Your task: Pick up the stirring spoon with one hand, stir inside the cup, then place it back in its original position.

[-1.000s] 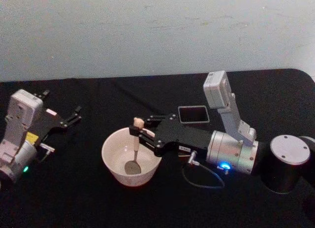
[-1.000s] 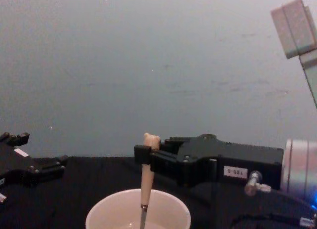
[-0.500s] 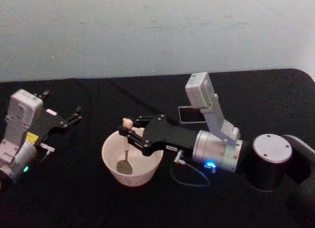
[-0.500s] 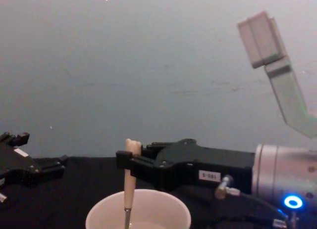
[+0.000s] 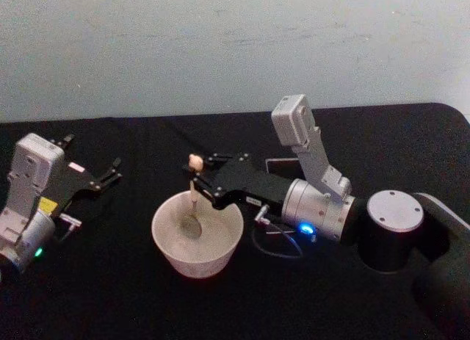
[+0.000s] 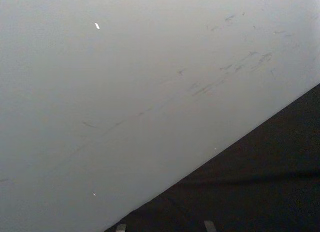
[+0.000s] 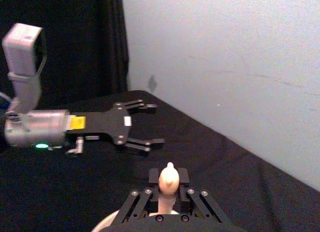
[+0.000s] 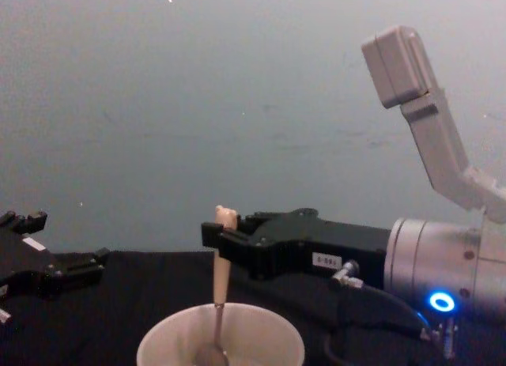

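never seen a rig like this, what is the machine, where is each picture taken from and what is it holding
It is a two-armed robot at a black table. One picture looks down from its head, one looks across from its chest, and one comes from each wrist. The right arm reaches over a cream cup, its jaws shut on the stirring spoon, whose bowl sits inside the cup. A square holder stands behind that arm. The left arm rests aside, jaws open.

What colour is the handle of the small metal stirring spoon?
Beige; the stirring spoon shows best in the chest view.
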### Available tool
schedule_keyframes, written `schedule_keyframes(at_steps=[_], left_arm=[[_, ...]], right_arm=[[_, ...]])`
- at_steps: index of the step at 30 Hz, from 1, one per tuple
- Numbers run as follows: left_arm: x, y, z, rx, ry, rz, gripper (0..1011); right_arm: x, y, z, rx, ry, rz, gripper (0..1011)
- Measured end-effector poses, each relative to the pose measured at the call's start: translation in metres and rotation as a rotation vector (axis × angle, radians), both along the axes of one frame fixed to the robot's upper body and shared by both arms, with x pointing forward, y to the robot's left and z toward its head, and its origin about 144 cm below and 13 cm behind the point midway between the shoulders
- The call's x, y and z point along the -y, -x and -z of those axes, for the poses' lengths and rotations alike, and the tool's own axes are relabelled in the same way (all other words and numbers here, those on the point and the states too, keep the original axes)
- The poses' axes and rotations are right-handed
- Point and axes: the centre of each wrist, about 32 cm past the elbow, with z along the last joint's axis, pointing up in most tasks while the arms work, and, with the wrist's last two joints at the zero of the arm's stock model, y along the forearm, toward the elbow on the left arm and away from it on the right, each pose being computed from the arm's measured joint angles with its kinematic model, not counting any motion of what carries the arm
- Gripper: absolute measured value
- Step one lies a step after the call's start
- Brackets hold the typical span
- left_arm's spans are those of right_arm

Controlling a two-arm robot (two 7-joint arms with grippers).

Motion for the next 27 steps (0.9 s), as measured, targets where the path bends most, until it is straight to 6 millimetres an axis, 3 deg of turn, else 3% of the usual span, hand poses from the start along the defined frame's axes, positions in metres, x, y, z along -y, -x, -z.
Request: schedule_keyframes(at_steps=[12,27], left_arm=[[0.000,0.000,0.000,0.000,0.000,0.000,1001],[0.000,0.000,0.000,0.000,0.000,0.000,1001]], right_arm=[[0.017,-0.003,0.000,0.014,0.021,0.055,221],[0.036,0.026,-0.006,0.030,0.058,-0.032,221]])
